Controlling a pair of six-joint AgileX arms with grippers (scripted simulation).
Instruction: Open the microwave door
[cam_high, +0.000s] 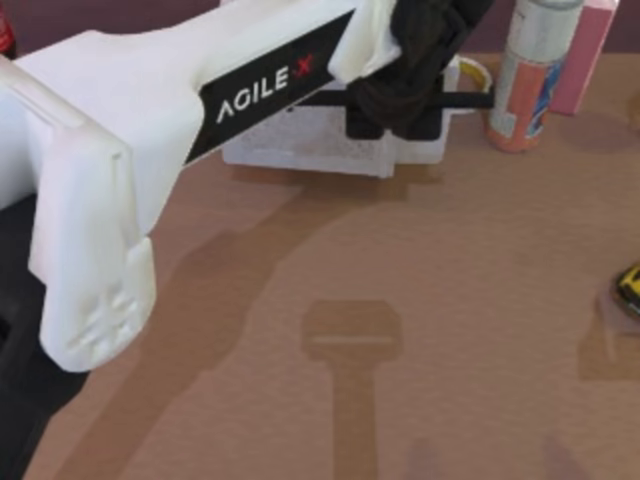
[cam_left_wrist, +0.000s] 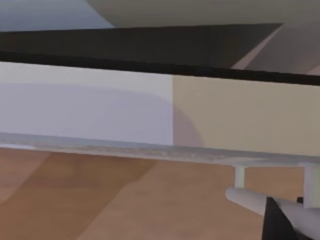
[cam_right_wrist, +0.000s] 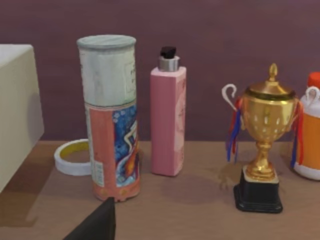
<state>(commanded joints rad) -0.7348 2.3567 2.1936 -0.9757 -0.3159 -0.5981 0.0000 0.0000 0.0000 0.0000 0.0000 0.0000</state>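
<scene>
Left gripper (cam_high: 405, 105), a dark mass over the microwave door (cam_high: 310, 140) near its handle (cam_left_wrist: 270, 202); finger opening cannot be told. Microwave (cam_high: 420, 150) stands at the table's (cam_high: 450, 330) far edge, beside a can (cam_high: 530, 75).

A brown wooden table (cam_high: 420, 330) filled most of the top view, its surface plain and matte. Soft shadows lay across it: a broad diagonal band ran from about eight o'clock toward the centre, and a narrower T-shaped one stood near six o'clock. Light seemed to fall from above, even and diffuse. Behind the table rose a dark purple wall (cam_right_wrist: 210, 40), flat and unmarked, seen along the twelve o'clock edge from above and filling the backdrop in the right wrist view.
</scene>
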